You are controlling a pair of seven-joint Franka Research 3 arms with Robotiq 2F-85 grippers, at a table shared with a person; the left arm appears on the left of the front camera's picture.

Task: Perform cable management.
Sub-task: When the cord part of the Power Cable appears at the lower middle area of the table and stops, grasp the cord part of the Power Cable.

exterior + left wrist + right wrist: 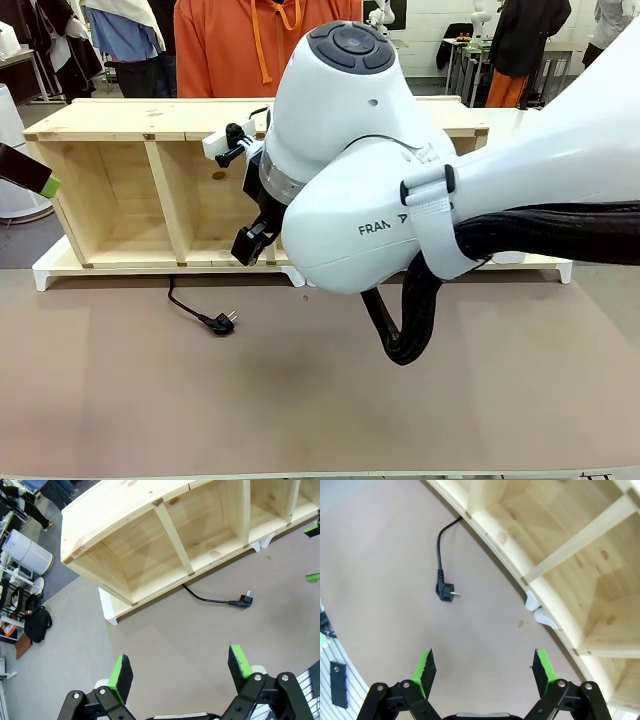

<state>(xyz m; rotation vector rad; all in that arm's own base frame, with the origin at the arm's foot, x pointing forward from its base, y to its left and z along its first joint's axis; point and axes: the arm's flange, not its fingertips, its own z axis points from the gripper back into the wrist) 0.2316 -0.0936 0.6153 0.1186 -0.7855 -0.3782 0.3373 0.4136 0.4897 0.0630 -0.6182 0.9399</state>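
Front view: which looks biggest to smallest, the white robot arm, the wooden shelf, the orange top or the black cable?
1. The white robot arm and the wooden shelf: about alike; the arm is nearest the camera, so no ranking.
2. The orange top, partly cut off.
3. The black cable, by far smallest.

You are looking at a brown table (120, 400) that is carrying a pale wooden shelf unit (110, 190) resting on white feet (42, 275) along its far side, while the cable (439, 555) is trailing out from beneath it, its plug (222, 322) lying on the bare surface.
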